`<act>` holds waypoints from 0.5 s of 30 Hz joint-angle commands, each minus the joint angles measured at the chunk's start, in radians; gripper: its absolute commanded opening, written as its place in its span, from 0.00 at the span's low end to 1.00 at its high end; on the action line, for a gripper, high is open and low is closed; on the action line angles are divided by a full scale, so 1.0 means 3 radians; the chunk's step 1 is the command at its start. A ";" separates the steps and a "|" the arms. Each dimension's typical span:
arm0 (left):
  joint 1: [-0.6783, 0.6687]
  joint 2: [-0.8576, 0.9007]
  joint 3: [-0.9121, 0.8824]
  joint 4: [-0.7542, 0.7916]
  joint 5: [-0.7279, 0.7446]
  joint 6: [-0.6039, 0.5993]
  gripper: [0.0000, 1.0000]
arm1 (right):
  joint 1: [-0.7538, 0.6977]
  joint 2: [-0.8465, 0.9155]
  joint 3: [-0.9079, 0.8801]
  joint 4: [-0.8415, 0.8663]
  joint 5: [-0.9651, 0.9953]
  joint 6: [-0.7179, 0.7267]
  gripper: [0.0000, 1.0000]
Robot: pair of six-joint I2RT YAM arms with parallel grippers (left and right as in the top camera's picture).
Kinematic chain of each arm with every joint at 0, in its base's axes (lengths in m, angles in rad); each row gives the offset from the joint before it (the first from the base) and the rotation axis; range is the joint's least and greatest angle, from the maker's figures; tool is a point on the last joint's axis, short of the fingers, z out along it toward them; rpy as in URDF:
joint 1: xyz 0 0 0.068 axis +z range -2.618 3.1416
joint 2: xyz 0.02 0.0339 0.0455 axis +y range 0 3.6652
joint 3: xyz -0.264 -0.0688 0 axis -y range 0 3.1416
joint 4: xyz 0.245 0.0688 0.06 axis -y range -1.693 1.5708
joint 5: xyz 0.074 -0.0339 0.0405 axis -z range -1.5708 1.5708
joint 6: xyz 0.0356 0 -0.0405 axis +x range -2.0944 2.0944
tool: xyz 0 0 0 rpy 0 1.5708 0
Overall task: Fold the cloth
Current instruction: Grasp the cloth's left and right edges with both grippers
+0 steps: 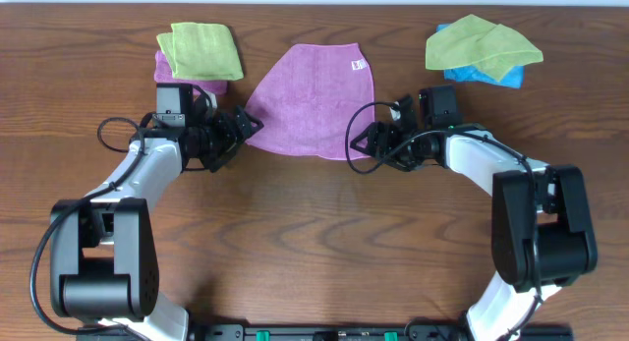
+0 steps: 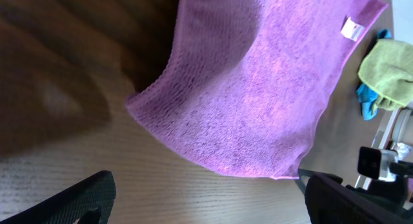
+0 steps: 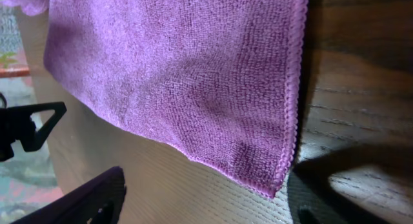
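Observation:
The magenta-purple cloth (image 1: 313, 100) lies spread flat at the middle back of the table, its white label (image 1: 358, 64) at the far right corner. It also shows in the left wrist view (image 2: 258, 88) with its label (image 2: 351, 28), and in the right wrist view (image 3: 187, 69). My left gripper (image 1: 241, 133) is open beside the cloth's near left corner, not touching it. My right gripper (image 1: 366, 144) is open with the near right corner between its fingers.
A lime-green cloth (image 1: 201, 50) lies on another purple cloth (image 1: 165, 70) at the back left. A second lime-green cloth (image 1: 480, 44) lies over a blue cloth (image 1: 486, 74) at the back right.

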 commanded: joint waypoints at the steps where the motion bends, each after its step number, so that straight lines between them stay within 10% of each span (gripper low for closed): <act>1: -0.0009 0.0024 0.0045 0.0055 -0.0025 -0.0083 0.95 | 0.0075 0.0132 -0.0020 0.0023 0.0094 0.0111 0.71; 11: -0.0009 0.0024 0.0045 0.0056 0.0000 -0.0080 0.95 | 0.0107 0.0276 -0.0020 0.0195 0.0500 0.0081 0.01; 15: -0.0009 0.0024 0.0045 0.0053 0.0003 -0.0080 0.95 | 0.0041 0.0228 -0.0019 0.0211 0.0423 0.0064 0.01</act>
